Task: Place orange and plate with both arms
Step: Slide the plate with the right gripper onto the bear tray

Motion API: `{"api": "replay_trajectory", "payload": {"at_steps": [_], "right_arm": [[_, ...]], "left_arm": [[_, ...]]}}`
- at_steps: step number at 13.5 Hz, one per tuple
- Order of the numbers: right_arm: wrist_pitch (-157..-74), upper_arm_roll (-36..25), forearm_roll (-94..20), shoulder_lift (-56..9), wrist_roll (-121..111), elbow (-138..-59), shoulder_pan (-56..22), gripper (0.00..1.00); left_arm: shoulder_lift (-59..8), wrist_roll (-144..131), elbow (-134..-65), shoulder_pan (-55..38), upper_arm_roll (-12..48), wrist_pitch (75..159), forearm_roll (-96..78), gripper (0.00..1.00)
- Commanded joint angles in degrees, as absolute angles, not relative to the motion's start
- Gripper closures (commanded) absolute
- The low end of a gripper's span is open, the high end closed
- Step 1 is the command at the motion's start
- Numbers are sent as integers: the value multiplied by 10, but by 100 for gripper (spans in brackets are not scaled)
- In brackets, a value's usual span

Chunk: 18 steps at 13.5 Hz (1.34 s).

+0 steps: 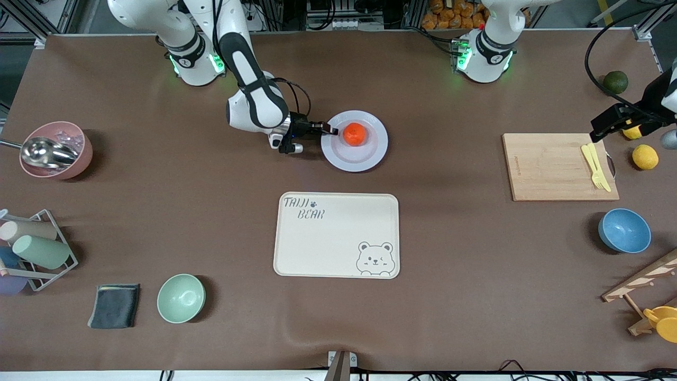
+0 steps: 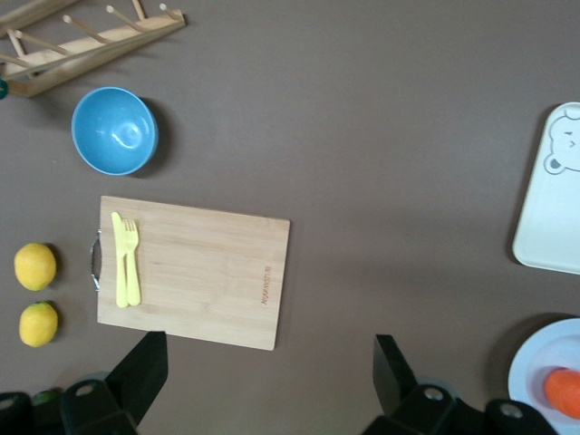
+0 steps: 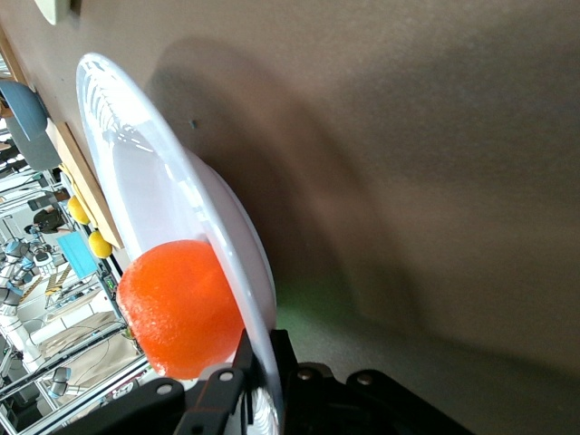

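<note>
The pale lavender-white plate (image 1: pixel 365 154) lies on the table's middle, farther from the front camera than the bear tray. The orange (image 1: pixel 354 134) sits on it. My right gripper (image 1: pixel 329 130) is shut on the plate's rim at the right arm's side. In the right wrist view its fingers (image 3: pixel 243 355) clamp the rim of the plate (image 3: pixel 149 195), with the orange (image 3: pixel 177 308) just beside them. The plate casts a wide shadow and seems slightly raised. My left gripper (image 1: pixel 600 129) hangs open and empty high over the cutting board's end; in the left wrist view (image 2: pixel 269 349) nothing is between its fingers.
The cream bear tray (image 1: pixel 338 248) lies nearer to the front camera than the plate. Cutting board (image 1: pixel 550 169) with yellow cutlery (image 1: pixel 595 166), lemons (image 1: pixel 645 157), dark green fruit (image 1: pixel 615 82) and blue bowl (image 1: pixel 624 230) are at the left arm's end. Green bowl (image 1: pixel 181 298), pink bowl (image 1: pixel 79 159), cup rack (image 1: pixel 31 248).
</note>
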<state>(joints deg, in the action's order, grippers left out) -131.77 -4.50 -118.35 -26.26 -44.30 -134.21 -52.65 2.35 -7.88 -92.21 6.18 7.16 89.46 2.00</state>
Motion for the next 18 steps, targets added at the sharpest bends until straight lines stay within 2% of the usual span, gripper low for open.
{"api": "replay_trajectory", "payload": {"at_steps": [1, 6, 9, 15, 18], "right_arm": [[-1319, -50, -1206, -244, -451, -1339, -533, 100], [-1351, -52, -1206, -197, -441, -1331, -514, 100], [-1354, -54, -1204, -205, -381, -1288, -483, 100], [-1356, -54, -1193, -297, -327, -1161, -435, 100], [-1354, -54, -1106, -348, -268, -1090, -393, 100]], "left_arm": [[30, -64, -927, 73, 72, 882, 4, 0], [26, -72, -927, 73, 74, 882, 3, 0], [27, -72, -927, 73, 74, 882, 3, 0], [16, -72, -927, 75, 73, 884, 4, 0], [10, -72, -926, 77, 73, 888, 4, 0]]}}
